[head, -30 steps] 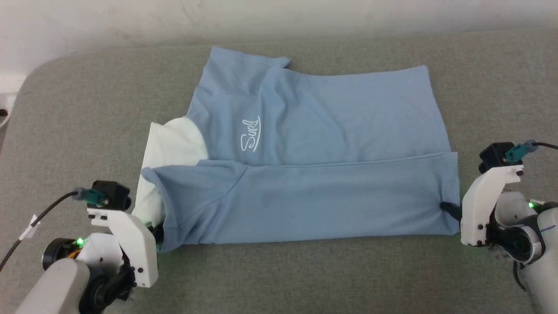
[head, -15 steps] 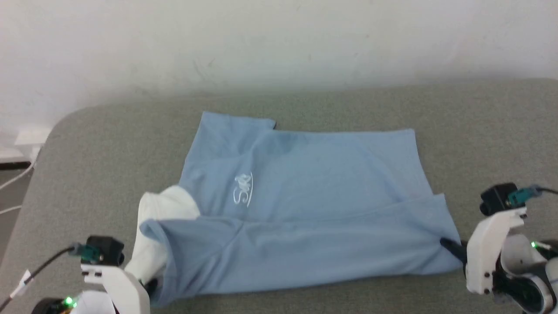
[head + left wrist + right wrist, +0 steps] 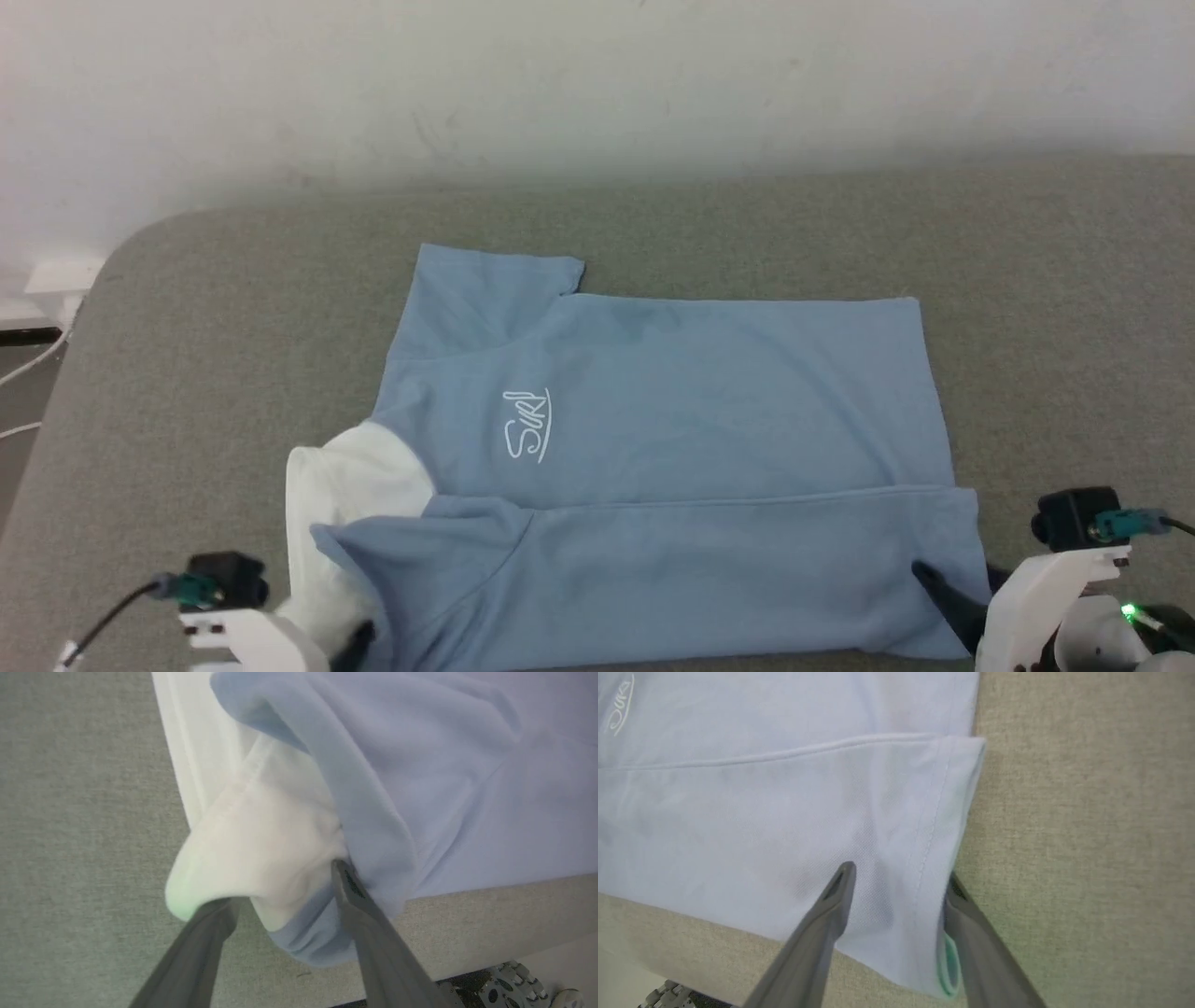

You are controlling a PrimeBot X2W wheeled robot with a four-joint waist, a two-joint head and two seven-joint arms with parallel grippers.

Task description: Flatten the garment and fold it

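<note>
2 pairs of jaws, shut moments ago, now wide apart, garment (image 3: 700,401) edges loose between them.

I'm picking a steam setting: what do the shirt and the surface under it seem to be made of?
The shirt: soft matte knit, likely cotton piqué; a fine dotted texture shows near the stitched hem. Its collar: white, smooth knit by look. The surface: grey-green woven upholstery cloth, with a coarse matte grain.
</note>
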